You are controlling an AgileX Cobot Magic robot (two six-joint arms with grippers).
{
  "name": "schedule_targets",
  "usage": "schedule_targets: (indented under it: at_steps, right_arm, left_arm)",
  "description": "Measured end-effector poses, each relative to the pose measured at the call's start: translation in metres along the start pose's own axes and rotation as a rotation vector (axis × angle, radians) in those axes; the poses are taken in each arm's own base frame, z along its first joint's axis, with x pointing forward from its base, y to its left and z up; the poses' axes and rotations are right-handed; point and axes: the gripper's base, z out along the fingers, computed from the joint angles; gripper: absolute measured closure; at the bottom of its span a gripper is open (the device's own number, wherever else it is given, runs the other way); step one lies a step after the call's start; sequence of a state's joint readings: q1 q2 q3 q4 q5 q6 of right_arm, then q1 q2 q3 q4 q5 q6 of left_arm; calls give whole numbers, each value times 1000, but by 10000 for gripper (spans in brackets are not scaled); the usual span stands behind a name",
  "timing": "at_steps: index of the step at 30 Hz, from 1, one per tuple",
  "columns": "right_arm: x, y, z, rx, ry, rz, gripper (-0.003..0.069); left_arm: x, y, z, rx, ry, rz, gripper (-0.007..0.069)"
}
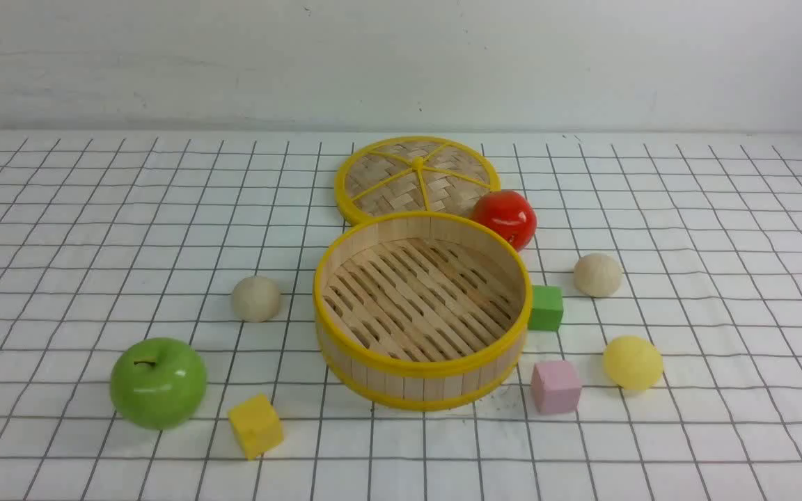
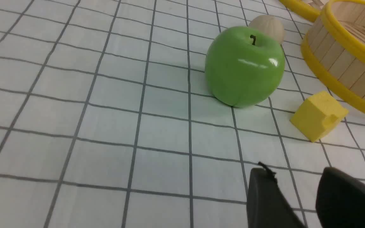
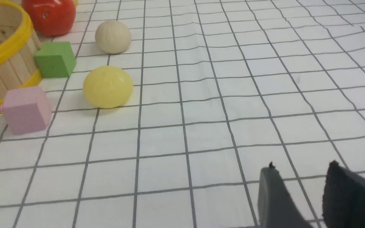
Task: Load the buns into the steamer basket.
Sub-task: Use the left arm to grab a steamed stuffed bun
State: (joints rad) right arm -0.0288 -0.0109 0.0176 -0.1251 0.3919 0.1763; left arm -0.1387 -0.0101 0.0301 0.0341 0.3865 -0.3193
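Left gripper (image 2: 296, 179), right gripper (image 3: 301, 172): slightly parted, empty (only fingertips show); off steamer basket (image 1: 415, 385), cream bun (image 1: 256, 298) at nine o'clock; second cream bun (image 1: 597, 275) at two; yellow bun (image 1: 633, 362) at four.

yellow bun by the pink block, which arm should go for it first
Right. The yellow bun sits right of the steamer basket, in clear view of the right wrist camera with its jaws open and empty; the left wrist view doesn't show it.
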Motion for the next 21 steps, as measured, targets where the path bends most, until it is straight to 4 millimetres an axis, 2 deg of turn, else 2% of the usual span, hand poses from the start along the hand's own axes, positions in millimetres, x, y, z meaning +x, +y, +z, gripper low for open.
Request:
schedule_targets:
  at_steps: [21]
  right_arm:
    - [0, 0, 0, 0, 0, 0, 419]
  left_arm:
    - [-1, 1, 0, -7, -6, 25, 386]
